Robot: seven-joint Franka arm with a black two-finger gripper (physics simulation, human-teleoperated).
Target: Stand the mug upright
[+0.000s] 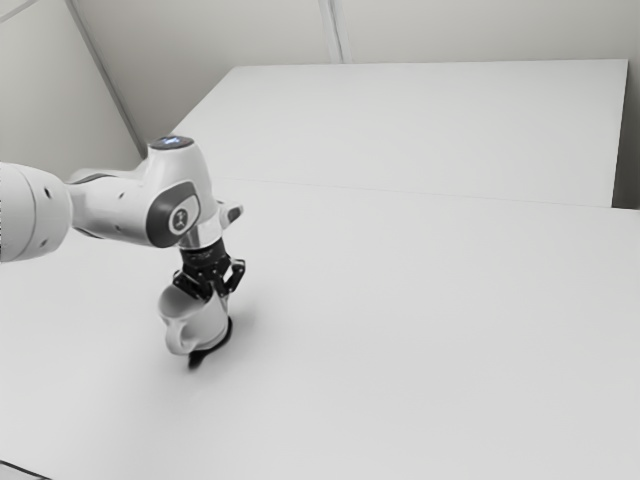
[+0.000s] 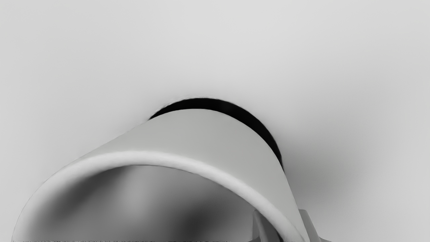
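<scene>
Over our smooth, pale bench, near plain room walls, our jaws pinch the rounded, tilted mug by its rim, at the exterior view's left.

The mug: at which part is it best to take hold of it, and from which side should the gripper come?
Best is probably the mug's rim, away from the handle, coming from above, one finger inside, one outside, as the gripper has it. The mouth tilts upward, open, and the wall looks thin.
</scene>
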